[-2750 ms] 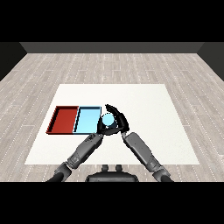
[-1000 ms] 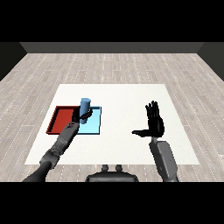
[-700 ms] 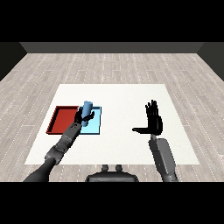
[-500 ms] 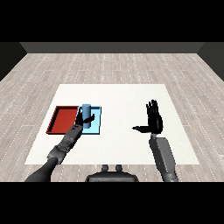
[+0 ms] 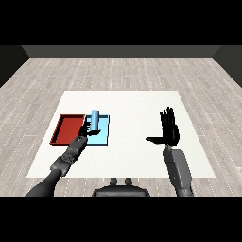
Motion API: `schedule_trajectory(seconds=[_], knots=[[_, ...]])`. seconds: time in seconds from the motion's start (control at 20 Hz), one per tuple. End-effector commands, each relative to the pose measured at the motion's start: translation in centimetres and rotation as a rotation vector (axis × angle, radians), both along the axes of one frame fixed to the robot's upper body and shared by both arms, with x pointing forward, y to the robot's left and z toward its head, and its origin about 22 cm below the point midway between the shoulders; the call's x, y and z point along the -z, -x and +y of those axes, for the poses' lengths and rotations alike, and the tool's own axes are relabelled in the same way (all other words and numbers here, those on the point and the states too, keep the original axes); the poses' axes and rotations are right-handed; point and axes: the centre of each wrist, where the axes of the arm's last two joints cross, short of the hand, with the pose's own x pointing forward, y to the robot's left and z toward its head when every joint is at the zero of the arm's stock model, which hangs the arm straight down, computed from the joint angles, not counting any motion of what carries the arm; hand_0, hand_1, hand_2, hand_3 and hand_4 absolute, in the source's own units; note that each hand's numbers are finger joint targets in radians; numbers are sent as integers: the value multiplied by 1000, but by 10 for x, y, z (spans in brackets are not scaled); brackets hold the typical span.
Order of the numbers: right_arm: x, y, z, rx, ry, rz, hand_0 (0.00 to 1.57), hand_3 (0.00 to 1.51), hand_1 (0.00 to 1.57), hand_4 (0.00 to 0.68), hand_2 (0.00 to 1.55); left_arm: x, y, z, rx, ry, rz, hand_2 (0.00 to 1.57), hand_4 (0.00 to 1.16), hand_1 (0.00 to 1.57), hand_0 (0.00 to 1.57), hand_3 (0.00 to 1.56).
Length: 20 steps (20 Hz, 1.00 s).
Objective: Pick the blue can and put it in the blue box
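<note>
I have my left hand (image 5: 83, 133) open, letting go of the tipped-over light blue cylindrical can (image 5: 94, 121), over the shallow light blue tray (image 5: 104, 137); I'd draw the hand away. My right hand (image 5: 168, 131) stays out, fingers spread wide.

head view only | high, from robot's head, looks down and forward over table (image 5: 132, 101) | far enough to take in whole tabletop plus floor (image 5: 118, 71) beyond | forearms enter from lower corners, left hand (image 5: 85, 133) at view left, right hand (image 5: 168, 132) at view right | not mirrored
</note>
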Motion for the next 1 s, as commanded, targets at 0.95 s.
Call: schedule_trajectory(seconds=[0.95], knots=[[32,18,-3,-68,144,68,0,0,0,0,0,-63,-11,-48,535,585,-841,0,0,0,0,0]])
